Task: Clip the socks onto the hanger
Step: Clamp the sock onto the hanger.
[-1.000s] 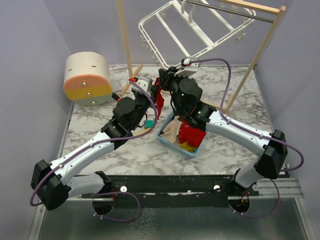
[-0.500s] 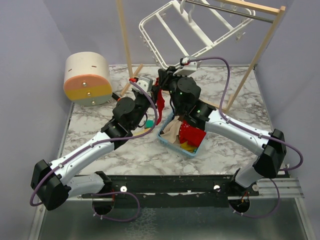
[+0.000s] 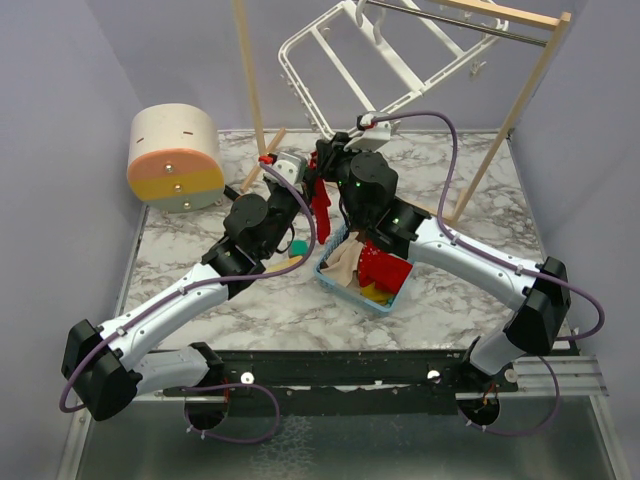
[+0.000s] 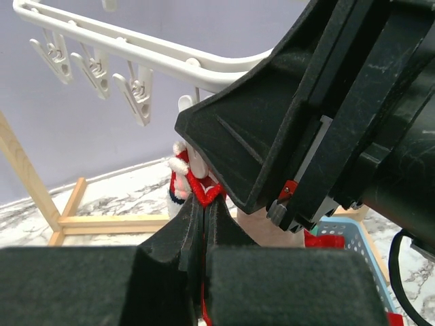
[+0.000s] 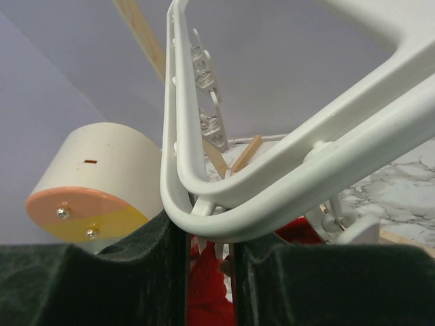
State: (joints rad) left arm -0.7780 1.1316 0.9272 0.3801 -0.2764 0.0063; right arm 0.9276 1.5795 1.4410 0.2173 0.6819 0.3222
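Little changed over last second: my right claw (image 5: 209,252) crept down slightly at hanger (image 5: 285,190) corner. Jaws part-closed, seemingly squeezing clip (image 5: 202,212); view cramped. My left claw (image 4: 204,227) pressed together, pinching red sock (image 4: 202,193) edge just beneath clip. Sock not yet clipped; insertion looks close.

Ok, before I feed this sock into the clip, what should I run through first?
1. Left gripper shut on the red sock: ok, the sock's edge pokes out above the fingertips.
2. Sock edge up at the clip: ok, it sits just under it.
3. Right gripper squeezing that clip open: cannot tell, the clip is mostly hidden.
4. Clip mouth wide enough for the sock: cannot tell.
5. Hanger level: not ok, it hangs tilted in the top view.
6. Other socks in the basket: ok.
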